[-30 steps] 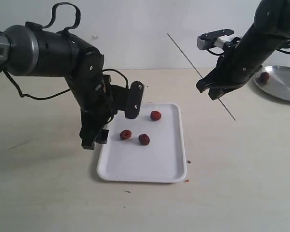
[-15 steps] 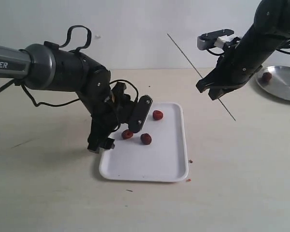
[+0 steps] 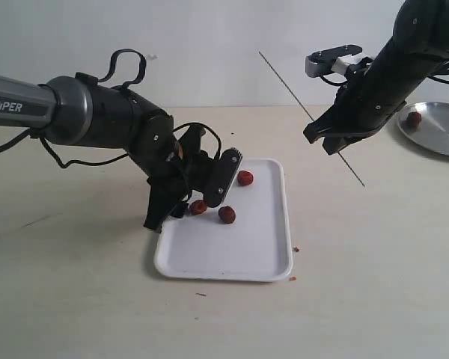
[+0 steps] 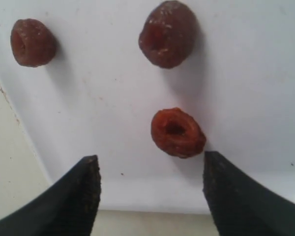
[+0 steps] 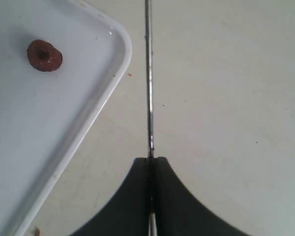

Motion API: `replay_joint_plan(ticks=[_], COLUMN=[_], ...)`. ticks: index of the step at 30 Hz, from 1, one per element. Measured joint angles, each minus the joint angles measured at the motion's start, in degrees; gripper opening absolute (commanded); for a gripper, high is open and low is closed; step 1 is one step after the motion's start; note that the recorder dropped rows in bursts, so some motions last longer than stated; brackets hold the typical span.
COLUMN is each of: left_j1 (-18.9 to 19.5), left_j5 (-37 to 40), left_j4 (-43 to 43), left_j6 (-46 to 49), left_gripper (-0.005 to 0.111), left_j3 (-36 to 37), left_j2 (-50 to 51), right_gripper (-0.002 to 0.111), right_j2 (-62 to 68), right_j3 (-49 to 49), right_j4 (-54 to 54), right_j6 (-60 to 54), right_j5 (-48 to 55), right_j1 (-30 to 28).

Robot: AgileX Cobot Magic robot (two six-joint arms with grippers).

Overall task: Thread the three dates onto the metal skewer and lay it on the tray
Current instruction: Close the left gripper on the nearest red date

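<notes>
Three dates lie on the white tray (image 3: 239, 258): one date (image 3: 199, 207) at the left, a second date (image 3: 227, 215) beside it and a third date (image 3: 245, 178) farther back. My left gripper (image 3: 173, 212) hangs low over the tray's left edge, open. In the left wrist view the nearest date (image 4: 178, 132) lies just beyond the left gripper (image 4: 150, 162), close to one fingertip (image 4: 212, 164) and untouched. My right gripper (image 3: 331, 142) is shut on the metal skewer (image 3: 284, 84), held slanted in the air right of the tray. The skewer (image 5: 148, 73) runs straight out from the right gripper (image 5: 151, 160).
A round steel plate (image 3: 438, 134) with a lone date (image 3: 410, 118) sits at the far right edge. Small crumbs lie on the table by the tray's right front corner. The left arm's body and cable loom over the table left of the tray.
My left arm has swung right and down, bringing its open gripper to the tray's left edge near the leftmost date. The right arm and skewer have not moved.
</notes>
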Motion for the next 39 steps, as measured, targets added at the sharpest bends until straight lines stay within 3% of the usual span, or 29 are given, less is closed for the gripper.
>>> replay_joint_plan(ticks=[9, 28, 35, 39], left_j1=[-1.3, -1.9, -2.0, -2.0], left_j5=[0.0, -1.4, -1.1, 0.2], left_j4=[0.0, 1.5, 3.5, 4.0], left_j6=[4.9, 5.5, 5.8, 6.2], left_gripper=[0.06, 0.059, 0.044, 0.043], left_j3=[0.0, -0.7, -0.8, -0.8], left_j2=[0.0, 2.2, 2.5, 2.6], right_gripper=[0.0, 0.0, 0.0, 0.0], right_j2=[0.0, 0.0, 0.0, 0.0], right_j3=[0.0, 0.0, 0.0, 0.0], right_j4=[0.0, 0.1, 0.1, 0.1], right_j6=[0.0, -0.1, -0.2, -0.2], right_j5=[0.0, -0.1, -0.2, -0.3], right_j1=[0.0, 0.0, 0.0, 0.0])
